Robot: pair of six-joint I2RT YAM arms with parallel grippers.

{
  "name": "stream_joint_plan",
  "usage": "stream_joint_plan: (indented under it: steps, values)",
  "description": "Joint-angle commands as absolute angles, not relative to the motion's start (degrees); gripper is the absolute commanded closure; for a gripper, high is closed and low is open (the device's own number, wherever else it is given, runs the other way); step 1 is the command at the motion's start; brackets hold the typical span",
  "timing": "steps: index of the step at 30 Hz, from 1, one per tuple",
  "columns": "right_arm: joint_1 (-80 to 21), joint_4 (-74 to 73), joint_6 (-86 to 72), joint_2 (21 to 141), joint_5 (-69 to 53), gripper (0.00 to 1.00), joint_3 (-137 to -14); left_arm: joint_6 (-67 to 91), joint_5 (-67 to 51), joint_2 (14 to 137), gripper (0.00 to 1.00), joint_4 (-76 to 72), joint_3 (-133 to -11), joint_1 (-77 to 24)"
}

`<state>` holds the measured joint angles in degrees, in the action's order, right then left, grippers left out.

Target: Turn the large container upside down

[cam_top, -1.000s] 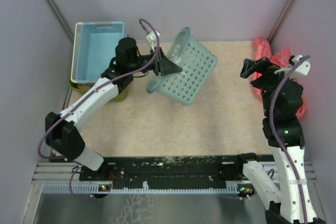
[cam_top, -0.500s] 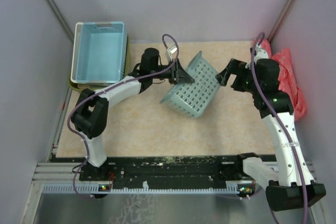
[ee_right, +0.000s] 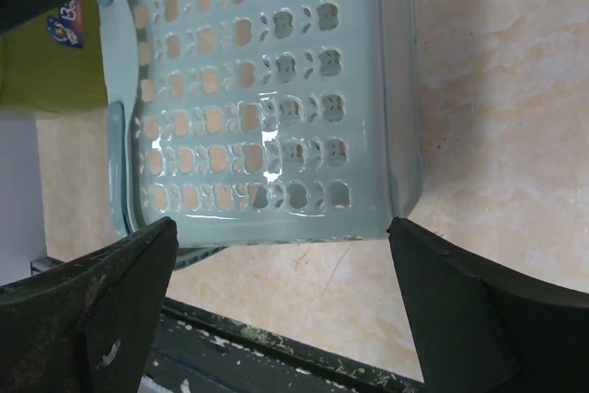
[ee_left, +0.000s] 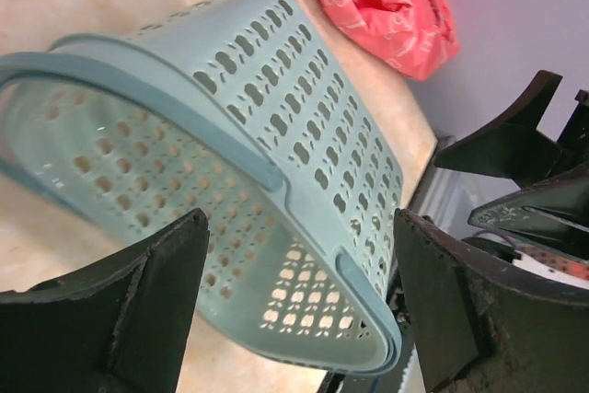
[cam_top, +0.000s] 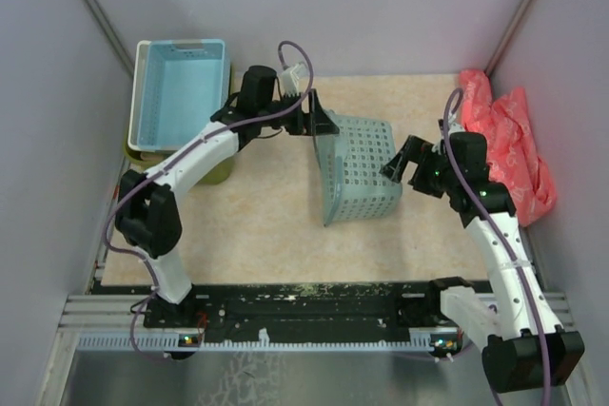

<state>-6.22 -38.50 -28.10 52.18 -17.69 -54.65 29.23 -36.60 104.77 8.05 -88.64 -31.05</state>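
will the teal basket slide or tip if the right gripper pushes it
Probably light: the teal basket is thin, perforated plastic, so it should slide easily. Lying on a flat wall, it likely won't roll. A low push from the right gripper should skid, not tip, it.

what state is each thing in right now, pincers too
olive-green bin: under the blue tray, mostly hidden
blue tray: upright, empty, stacked on a white tray over the olive-green bin
teal basket: lying on its side, mouth toward the left arm
left pincer: open, at the basket's rim
right pincer: open, facing the basket's base
red cloth: crumpled by the right wall
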Motion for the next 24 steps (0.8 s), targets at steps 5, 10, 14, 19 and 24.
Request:
stream_joint_plan:
  steps: [5,10,14,19,24]
  values:
    - [-5.78,-32.26,-31.52,55.45,-15.84,0.02,-54.92,20.64,-26.31,92.59,0.19,18.69,-84.85,-31.94]
    - [3.90,-23.86,-35.74,58.29,-25.71,0.02,-51.81,22.75,-21.66,85.58,0.20,16.48,-75.15,-37.05]
    - [6.59,-14.64,-39.43,59.97,-33.93,0.02,-46.42,23.26,-23.00,80.53,0.16,11.14,-66.29,-39.71]
    - [6.46,-8.26,-44.46,58.44,-39.36,0.04,-40.72,22.98,-22.41,75.43,0.10,4.87,-57.98,-41.26]
    - [4.13,-6.39,-47.50,56.62,-41.39,0.04,-37.73,15.95,-23.25,72.95,0.03,2.74,-55.10,-42.96]
